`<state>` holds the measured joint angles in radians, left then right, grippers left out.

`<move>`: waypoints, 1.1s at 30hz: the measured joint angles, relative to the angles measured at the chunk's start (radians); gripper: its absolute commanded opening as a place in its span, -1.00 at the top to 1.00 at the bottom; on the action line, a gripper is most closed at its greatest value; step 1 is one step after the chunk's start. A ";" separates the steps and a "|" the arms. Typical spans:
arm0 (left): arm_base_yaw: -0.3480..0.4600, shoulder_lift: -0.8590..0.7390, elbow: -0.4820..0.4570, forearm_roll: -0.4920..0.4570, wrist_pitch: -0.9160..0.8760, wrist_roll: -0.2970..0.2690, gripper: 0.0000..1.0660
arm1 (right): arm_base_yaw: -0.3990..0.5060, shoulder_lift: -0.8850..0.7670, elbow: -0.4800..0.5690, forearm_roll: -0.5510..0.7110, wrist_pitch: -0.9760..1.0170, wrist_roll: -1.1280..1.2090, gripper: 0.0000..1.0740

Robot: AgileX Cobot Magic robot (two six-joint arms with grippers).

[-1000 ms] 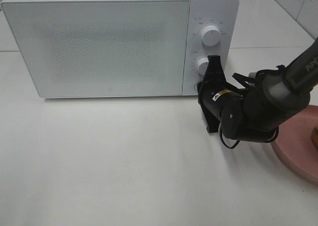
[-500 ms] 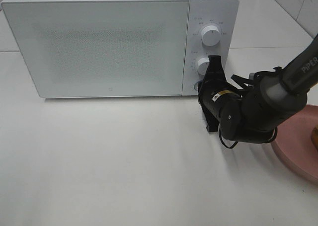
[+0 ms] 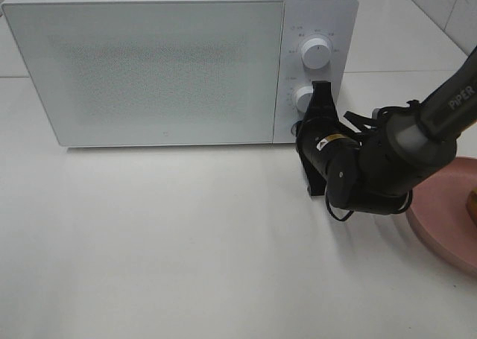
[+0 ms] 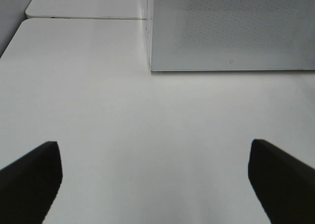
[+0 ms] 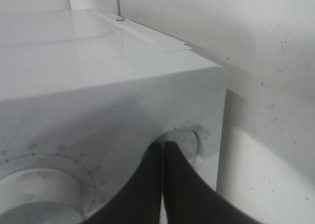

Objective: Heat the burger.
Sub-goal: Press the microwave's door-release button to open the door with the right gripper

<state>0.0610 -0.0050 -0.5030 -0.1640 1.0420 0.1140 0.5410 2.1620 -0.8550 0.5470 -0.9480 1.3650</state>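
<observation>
From above we see the microwave (image 3: pixel 149 63) with its door shut, the right gripper (image 3: pixel 301 132) closed and empty at the control panel (image 3: pixel 328 26), and the burger (image 3: pixel 472 205) only as a brown sliver on the pink plate (image 3: pixel 447 212). In the left wrist view, the left gripper (image 4: pixel 153 150) is wide open above the table (image 4: pixel 147 106). In the right wrist view, the fingertips (image 5: pixel 172 165) are on a round button (image 5: pixel 191 138). We judge that opening the door is the step in hand, and it needs a straight push.

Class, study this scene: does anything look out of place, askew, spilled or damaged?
Nothing stands out. The microwave sits square with its door closed, the shut right pincer points at its round button, and the pink plate lies flat at the right edge. No spills or damage show.
</observation>
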 measured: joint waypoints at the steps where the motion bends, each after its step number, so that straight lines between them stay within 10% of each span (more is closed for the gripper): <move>1: 0.000 0.000 0.000 0.000 0.000 0.000 -0.83 | 0.000 0.000 0.000 0.000 0.000 0.000 1.00; 33: 0.000 0.000 0.000 0.000 0.000 0.000 -0.83 | -0.017 0.036 -0.052 0.018 0.060 -0.034 1.00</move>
<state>0.0610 -0.0050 -0.5030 -0.1640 1.0420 0.1140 0.5240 2.1980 -0.9070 0.5650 -0.8880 1.3310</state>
